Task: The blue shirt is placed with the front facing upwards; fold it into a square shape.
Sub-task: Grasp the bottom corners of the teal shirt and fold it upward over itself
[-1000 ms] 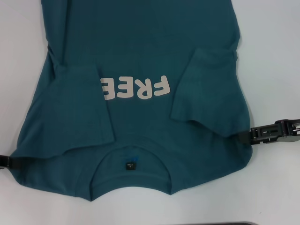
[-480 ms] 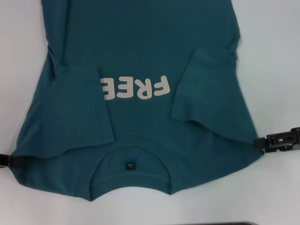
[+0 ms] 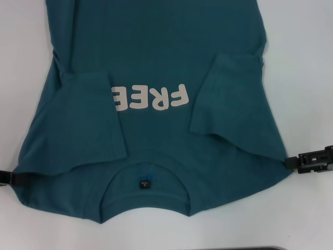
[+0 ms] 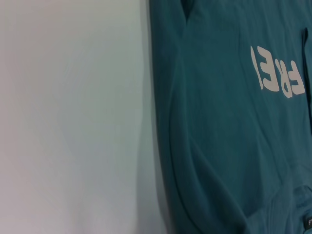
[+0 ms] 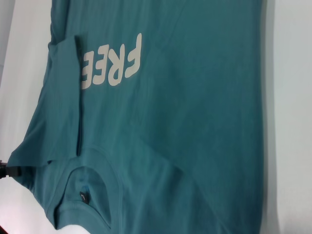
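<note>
- A white table [image 3: 307, 62] fills the background of the head view, bare on the left and right edges of the frame.
- The shirt [image 3: 156, 47] lies flat on it, front up, and covers most of the middle of the frame from the top edge down to the lower third; its collar end is at the bottom, its body runs out of the top.
- Both sleeves are folded inward over the chest: the left sleeve [image 3: 86, 122] in the middle left, the right sleeve [image 3: 229, 96] in the middle right.
- The off-white print [image 3: 150, 98] reads upside down in the centre of the frame, its left end partly covered by the left sleeve.
- The round neckline [image 3: 143, 200] sits low centre, with a small black label [image 3: 143, 184] inside it.
- The right gripper [image 3: 312, 160] is at the right edge, lower half, its black tip touching the shirt's shoulder corner; whether its fingers are apart or pinching cloth cannot be told.
- The left gripper [image 3: 6, 178] shows only as a dark sliver at the left edge, lower third, against the shirt's other shoulder corner; its opening cannot be told either.
</note>
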Motion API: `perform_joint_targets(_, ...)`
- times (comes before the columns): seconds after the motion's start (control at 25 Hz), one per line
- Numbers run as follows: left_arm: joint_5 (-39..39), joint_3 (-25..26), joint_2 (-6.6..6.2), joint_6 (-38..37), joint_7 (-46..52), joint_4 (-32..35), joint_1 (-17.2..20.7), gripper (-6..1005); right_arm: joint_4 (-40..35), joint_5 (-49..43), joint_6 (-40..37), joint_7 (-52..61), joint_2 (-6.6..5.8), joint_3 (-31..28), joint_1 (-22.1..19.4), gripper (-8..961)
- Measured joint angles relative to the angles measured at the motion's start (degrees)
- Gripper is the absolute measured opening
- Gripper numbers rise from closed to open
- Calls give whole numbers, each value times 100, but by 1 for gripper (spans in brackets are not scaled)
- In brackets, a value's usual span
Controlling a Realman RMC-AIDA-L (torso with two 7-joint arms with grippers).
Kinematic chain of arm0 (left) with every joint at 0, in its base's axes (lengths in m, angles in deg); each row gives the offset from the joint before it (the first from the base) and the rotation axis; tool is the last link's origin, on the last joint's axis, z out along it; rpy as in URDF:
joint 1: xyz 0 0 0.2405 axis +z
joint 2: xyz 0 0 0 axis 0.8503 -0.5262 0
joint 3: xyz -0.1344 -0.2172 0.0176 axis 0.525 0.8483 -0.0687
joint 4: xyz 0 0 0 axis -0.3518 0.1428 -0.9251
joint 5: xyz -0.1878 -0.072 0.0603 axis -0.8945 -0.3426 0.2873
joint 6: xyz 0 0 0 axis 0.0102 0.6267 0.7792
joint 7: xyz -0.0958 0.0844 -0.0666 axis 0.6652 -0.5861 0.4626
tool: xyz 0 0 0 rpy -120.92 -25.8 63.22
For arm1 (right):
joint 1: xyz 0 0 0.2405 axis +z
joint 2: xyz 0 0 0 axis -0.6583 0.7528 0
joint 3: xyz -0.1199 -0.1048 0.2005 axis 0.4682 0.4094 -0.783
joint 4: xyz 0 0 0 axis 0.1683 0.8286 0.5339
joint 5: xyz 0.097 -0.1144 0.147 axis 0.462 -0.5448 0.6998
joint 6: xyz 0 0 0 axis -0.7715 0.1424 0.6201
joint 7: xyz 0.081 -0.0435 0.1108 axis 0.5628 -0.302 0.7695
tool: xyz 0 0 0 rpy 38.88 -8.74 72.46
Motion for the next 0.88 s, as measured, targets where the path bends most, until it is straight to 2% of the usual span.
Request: perform_joint_targets(0.88,0,0,-9,59,0,5,-47,29,29,-143,154,78,168,28,156,693)
